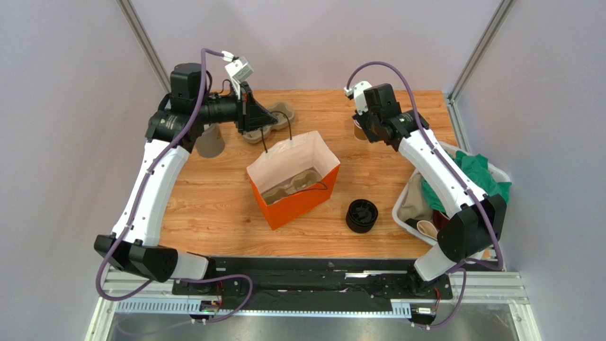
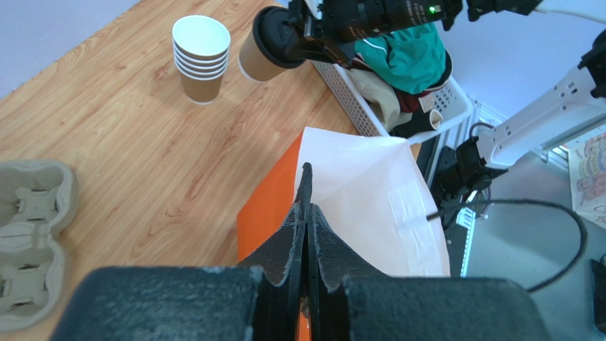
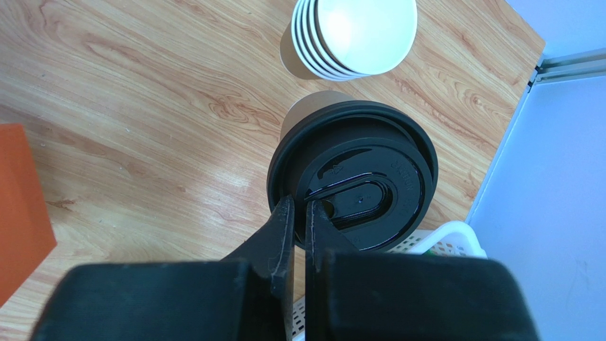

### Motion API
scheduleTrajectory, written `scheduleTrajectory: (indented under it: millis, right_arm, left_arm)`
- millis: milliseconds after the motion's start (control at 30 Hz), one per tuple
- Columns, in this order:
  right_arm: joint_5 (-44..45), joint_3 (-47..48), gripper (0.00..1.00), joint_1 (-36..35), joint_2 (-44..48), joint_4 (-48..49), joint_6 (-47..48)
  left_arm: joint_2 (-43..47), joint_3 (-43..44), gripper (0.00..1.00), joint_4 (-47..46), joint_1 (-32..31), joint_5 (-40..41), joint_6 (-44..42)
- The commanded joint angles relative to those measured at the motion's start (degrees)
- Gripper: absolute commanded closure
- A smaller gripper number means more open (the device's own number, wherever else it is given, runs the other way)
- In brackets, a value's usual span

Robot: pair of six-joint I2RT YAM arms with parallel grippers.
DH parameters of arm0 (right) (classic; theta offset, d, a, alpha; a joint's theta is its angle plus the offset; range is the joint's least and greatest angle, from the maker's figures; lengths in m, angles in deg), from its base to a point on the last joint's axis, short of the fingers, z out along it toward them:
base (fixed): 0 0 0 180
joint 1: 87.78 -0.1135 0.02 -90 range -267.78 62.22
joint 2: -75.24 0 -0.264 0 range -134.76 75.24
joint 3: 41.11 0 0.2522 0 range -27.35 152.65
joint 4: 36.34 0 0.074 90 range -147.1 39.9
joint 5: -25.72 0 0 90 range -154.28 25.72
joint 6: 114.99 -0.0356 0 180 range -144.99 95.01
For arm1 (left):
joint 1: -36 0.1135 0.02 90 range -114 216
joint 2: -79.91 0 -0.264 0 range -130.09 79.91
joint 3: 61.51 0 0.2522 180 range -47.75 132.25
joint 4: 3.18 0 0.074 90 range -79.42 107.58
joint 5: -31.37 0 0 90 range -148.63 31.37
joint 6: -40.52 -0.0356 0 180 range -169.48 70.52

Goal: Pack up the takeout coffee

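Observation:
The takeout coffee (image 3: 370, 153), a brown paper cup under a black lid, is at the back right of the table beside a stack of lidless cups (image 3: 355, 32). My right gripper (image 3: 300, 206) is shut on the rim of its lid. In the left wrist view the coffee (image 2: 257, 51) looks tilted in that grip; I cannot tell whether it touches the table. My left gripper (image 2: 306, 209) is shut on the thin black handle of the orange paper bag (image 1: 295, 185). The bag stands open mid-table with a cardboard cup carrier inside.
Spare cardboard carriers (image 2: 28, 241) lie at the back, behind the left gripper (image 1: 264, 119). A greyish upturned cup (image 1: 210, 142) stands at the left. A pile of black lids (image 1: 361, 215) sits right of the bag. A white basket (image 1: 407, 217) of cloths fills the right edge.

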Motion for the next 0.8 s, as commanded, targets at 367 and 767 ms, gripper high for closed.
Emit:
scheduleTrajectory:
  millis: [367,767]
  right_arm:
    - [-1.43,0.44,1.0,0.39,2.56,2.21,-1.33]
    - [-8.9,20.2,1.0,-4.08,3.89,-6.57,-1.68]
  left_arm:
    - [-7.63,-4.09,0.85,-11.63,-1.49,0.96,4.45]
    - [-5.79,-5.85,0.62,-11.55,-1.41,5.35,3.22]
